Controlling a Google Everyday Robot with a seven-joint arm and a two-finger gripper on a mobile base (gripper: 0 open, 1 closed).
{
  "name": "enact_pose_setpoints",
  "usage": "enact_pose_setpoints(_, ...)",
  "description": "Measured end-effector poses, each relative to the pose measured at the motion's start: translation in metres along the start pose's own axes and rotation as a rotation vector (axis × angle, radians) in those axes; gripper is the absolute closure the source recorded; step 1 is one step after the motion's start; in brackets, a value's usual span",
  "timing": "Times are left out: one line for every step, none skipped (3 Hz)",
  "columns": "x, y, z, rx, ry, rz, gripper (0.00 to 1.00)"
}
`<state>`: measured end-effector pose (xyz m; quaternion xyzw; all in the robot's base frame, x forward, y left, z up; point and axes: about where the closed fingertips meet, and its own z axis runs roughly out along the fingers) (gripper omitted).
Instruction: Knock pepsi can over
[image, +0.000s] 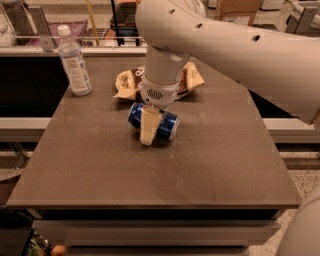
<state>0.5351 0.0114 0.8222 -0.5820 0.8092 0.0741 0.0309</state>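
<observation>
On table (100, 165), gripper (149, 126) partly hiding pepsi can (168, 126)

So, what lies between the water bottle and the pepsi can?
Only bare table lies between the water bottle and the pepsi can, in the camera view. The snack bag is behind the can; the pincer is at the can's front.

A clear water bottle (74, 62) with a white cap stands upright near the far left corner of the table (100, 170). A crinkled brown-and-cream snack bag (126, 82) lies mid-back, the claw (150, 125) just in front of it.
</observation>
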Motion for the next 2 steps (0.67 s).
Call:
enact_pose_setpoints(-0.0004,0.0003,-0.0028,0.0,0.0,0.0,0.0)
enact_pose_setpoints(-0.0004,0.0003,-0.0028,0.0,0.0,0.0,0.0)
